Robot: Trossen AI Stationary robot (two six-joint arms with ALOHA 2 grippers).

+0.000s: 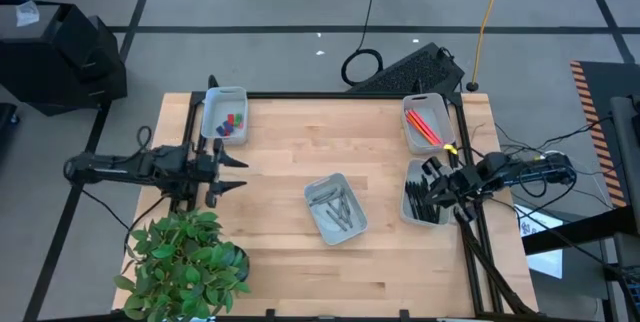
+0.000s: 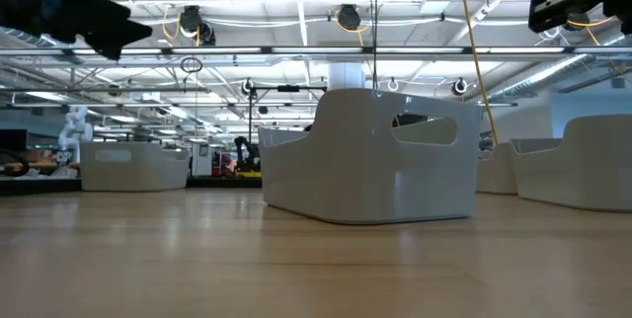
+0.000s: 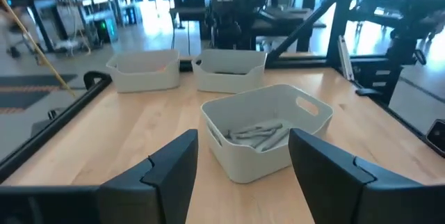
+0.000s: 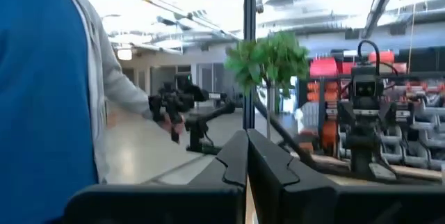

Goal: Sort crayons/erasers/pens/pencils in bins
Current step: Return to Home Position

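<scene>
Four pale bins stand on the wooden table. The far-left bin [image 1: 225, 114] holds coloured erasers [image 1: 233, 122], and the far-right bin [image 1: 428, 122] holds orange-pink pencils [image 1: 427, 124]. Black pens [image 1: 420, 202] lie in the right bin [image 1: 424, 200], grey crayons [image 3: 261, 135] in the middle bin [image 1: 335, 208]. My left gripper [image 1: 240, 173] hovers open at the table's left side, pointing at the middle bin [image 3: 268, 137]. My right gripper [image 1: 432, 184] is raised over the pens bin. Its fingers [image 4: 236, 158] are shut with nothing between them and point level toward the table's left.
A potted green plant [image 1: 185, 262] stands at the near left corner, close to my left arm. A person in a blue top with a grey sleeve [image 4: 42, 92] shows in the right wrist view. Bare wood lies between the bins and along the near edge [image 1: 340, 292].
</scene>
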